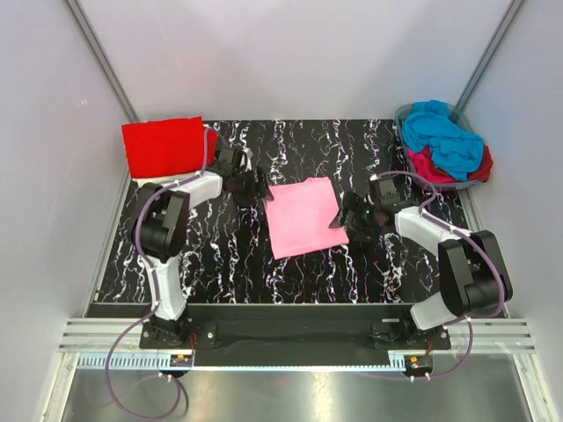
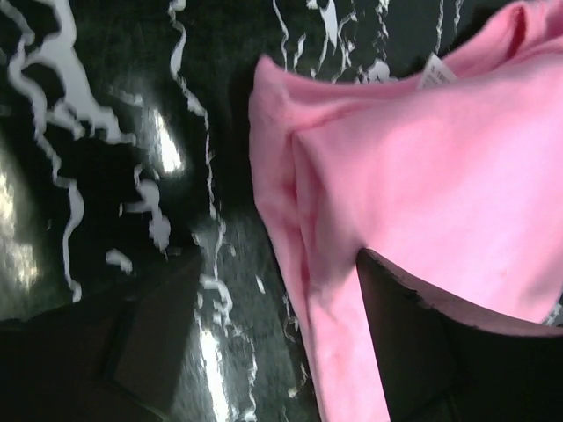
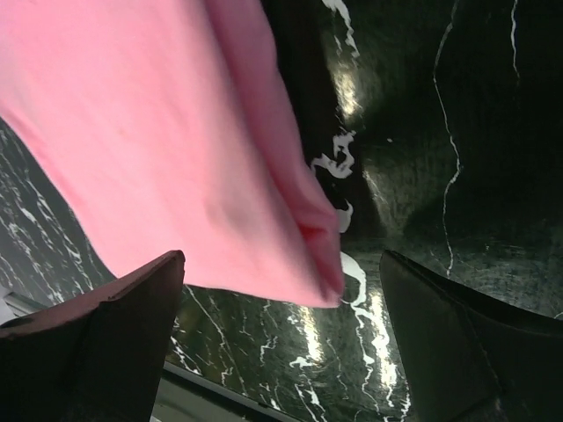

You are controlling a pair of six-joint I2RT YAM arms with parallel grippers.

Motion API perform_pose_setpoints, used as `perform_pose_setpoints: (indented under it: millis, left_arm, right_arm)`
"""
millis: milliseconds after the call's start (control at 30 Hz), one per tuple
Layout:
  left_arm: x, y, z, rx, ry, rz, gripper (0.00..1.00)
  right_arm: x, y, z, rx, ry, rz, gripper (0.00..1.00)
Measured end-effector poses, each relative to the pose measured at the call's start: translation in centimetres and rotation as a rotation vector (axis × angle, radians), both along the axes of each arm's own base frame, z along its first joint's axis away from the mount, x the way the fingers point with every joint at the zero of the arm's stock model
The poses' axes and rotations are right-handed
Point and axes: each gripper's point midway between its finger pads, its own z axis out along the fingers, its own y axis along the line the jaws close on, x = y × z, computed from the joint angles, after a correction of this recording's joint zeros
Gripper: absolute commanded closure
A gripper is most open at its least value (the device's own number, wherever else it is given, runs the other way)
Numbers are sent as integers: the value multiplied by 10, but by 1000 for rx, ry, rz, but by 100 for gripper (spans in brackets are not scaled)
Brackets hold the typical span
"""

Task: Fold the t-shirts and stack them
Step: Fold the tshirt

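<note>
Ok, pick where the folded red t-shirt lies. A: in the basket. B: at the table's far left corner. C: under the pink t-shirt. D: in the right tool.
B: the red t-shirt lies folded at the far left corner of the table, apart from the pink t-shirt.

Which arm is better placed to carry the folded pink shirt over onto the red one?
Left, probably. The left gripper is open at the left edge of the pink shirt, and the red shirt lies far left, beside that arm. The right gripper, also open, would have to reach across.
</note>
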Motion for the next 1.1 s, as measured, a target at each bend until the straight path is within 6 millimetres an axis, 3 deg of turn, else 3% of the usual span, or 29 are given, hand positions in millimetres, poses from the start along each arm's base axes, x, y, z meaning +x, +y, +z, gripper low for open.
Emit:
perform_pose_setpoints:
  millis: [100, 200, 333, 433, 600, 800, 900, 1000, 1033, 1100]
  left_arm:
    - [21, -6, -1, 5, -31, -24, 23]
    - [41, -11, 1, 19, -75, -52, 23]
    - [51, -12, -5, 43, -90, -86, 27]
    - [51, -12, -6, 49, -98, -109, 30]
    - [45, -15, -5, 30, -127, -149, 20]
    - [34, -18, -3, 2, -124, -193, 23]
    - [31, -19, -4, -4, -115, -203, 28]
    - [28, -19, -6, -6, -102, -206, 42]
    - [28, -20, -9, -6, -92, -209, 55]
    - [31, -22, -10, -12, -83, -213, 73]
  right_arm:
    - [-8, -1, -11, 1, 11, 4, 0]
    - [-2, 2, -9, 14, -19, 8, 0]
    - [6, 6, -3, 33, -61, 17, 0]
    - [7, 7, -4, 39, -64, 21, 0]
    - [7, 7, -12, 35, -45, 22, 0]
    - [5, 8, -19, 34, -22, 26, 0]
    - [6, 9, -19, 42, -20, 31, 0]
    - [6, 11, -19, 53, -20, 39, 0]
    - [6, 12, -19, 56, -21, 40, 0]
    - [7, 13, -19, 63, -20, 43, 0]
